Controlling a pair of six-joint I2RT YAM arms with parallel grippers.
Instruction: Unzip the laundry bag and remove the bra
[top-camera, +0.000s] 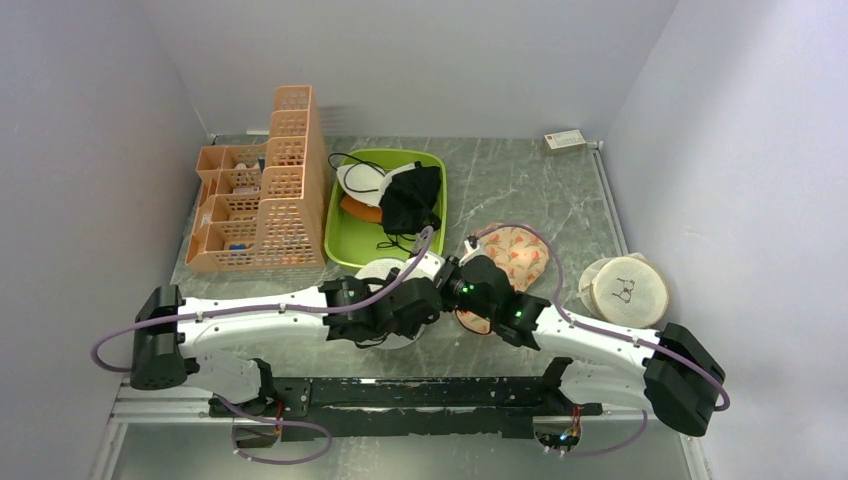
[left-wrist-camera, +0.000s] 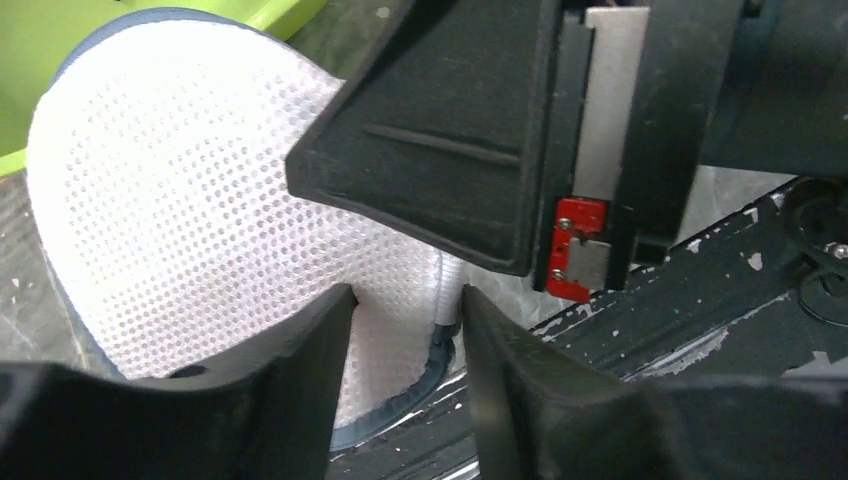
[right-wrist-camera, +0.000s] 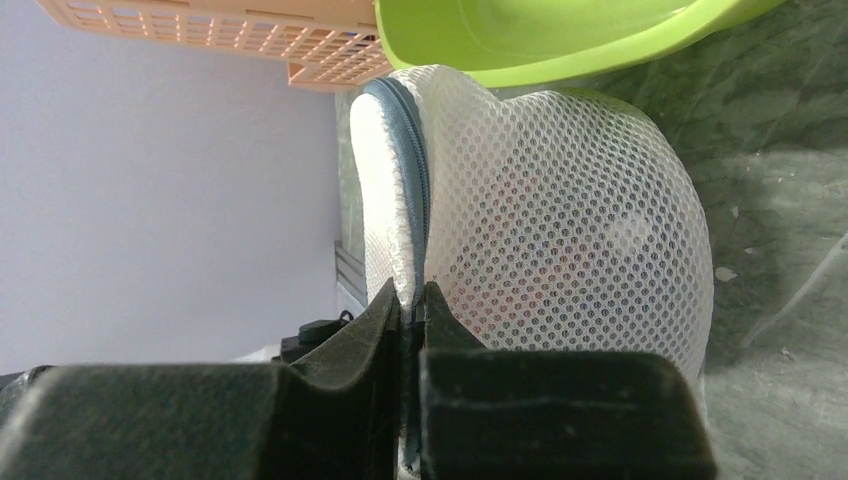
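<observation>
The step in hand is the first one: opening the zip. The laundry bag (right-wrist-camera: 560, 230) sits on the table (top-camera: 560, 190), just beside the green tray (top-camera: 352, 240), and both arms meet over it. The zip (right-wrist-camera: 415, 200) runs round the rim and looks closed all the way.

The right gripper (right-wrist-camera: 410, 305) has its fingers pressed together on the zip edge of the bag. The zip tab itself is too small to see, so it is not clear if the fingers have it.

The left gripper (left-wrist-camera: 405, 310) has its fingers partly apart, one on each side of a fold of the white mesh by the rim. They do not look squeezed tight on it.

The bra (right-wrist-camera: 520, 265) is inside the bag. It shows only as a faint red patch through the mesh.

The next move probably needs the left fingers to close on the mesh and hold the bag in place. Then the right fingers can pull along the rim. If the bag is not held, it may just slide or turn with the pull.
</observation>
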